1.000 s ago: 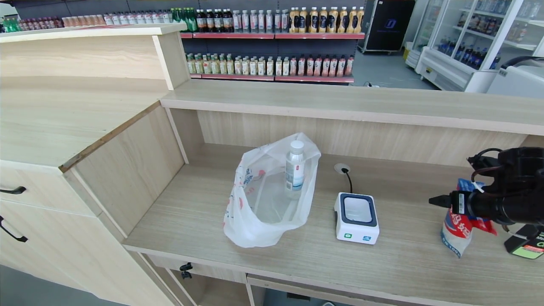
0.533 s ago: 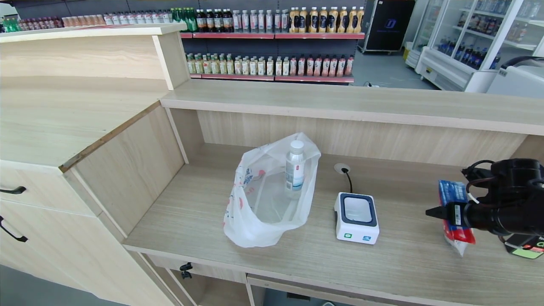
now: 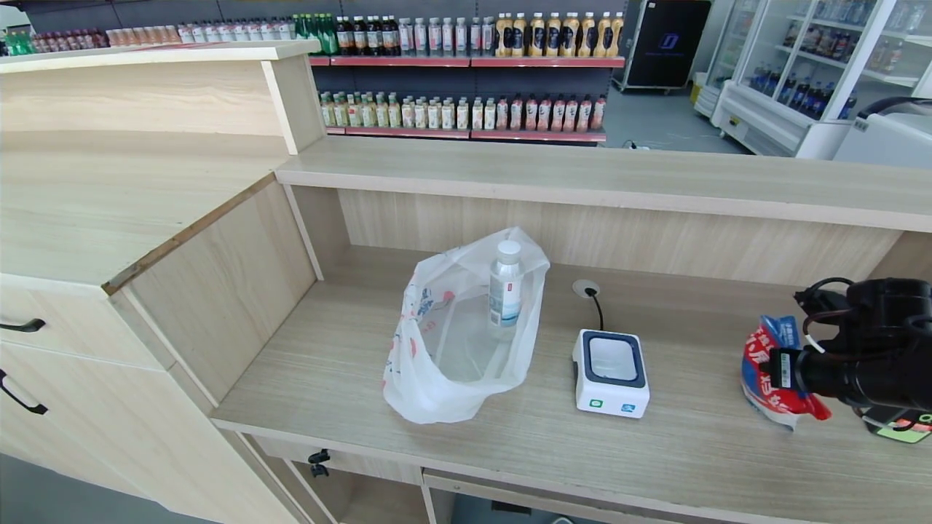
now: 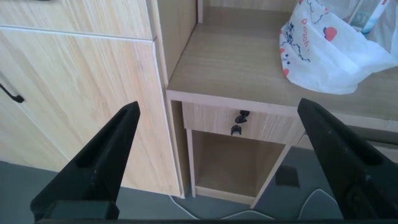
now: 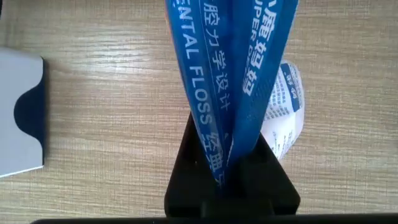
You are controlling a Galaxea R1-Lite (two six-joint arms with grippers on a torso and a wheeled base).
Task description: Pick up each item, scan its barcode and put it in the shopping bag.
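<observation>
Gripping the floss pouch [image 5: 231, 74] by its flat sealed edge, the right gripper [image 5: 227, 171] has both black fingers clamped onto the blue film. The right wrist view supplies this contact detail. It also shows the white part of the pouch [image 5: 283, 109] beyond the fingers, over the wood-grain counter, and a corner of the scanner [image 5: 20, 112] at the frame edge.

The head view supplies the layout. The right gripper [image 3: 790, 370] holds the floss pouch [image 3: 768, 375] at the right end of the counter [image 3: 510, 444], tilted, with its red and white face towards the scanner. Whether the lower corner of the pouch touches the counter cannot be told. The arm covers the far side of the pouch.

The scanner [image 3: 611, 372] sits between the pouch and the shopping bag [image 3: 415, 378], window up, its cable running to a grommet [image 3: 586, 289] behind it. The bag stands open on the counter with a clear bottle [image 3: 504, 291] upright inside.

The left wrist view shows the left gripper [image 4: 217, 107] with fingers spread wide, held above counter height in front of the counter edge. It faces a drawer lock [image 4: 239, 121], with the cabinet front [image 4: 81, 93] to one side. The shopping bag [image 4: 329, 53] lies on the counter beyond.

A dark device with a green label [image 3: 899, 427] lies under the right arm. Shelves of bottled drinks [image 3: 466, 113] and glass-door coolers [image 3: 801, 65] stand behind the counter.
</observation>
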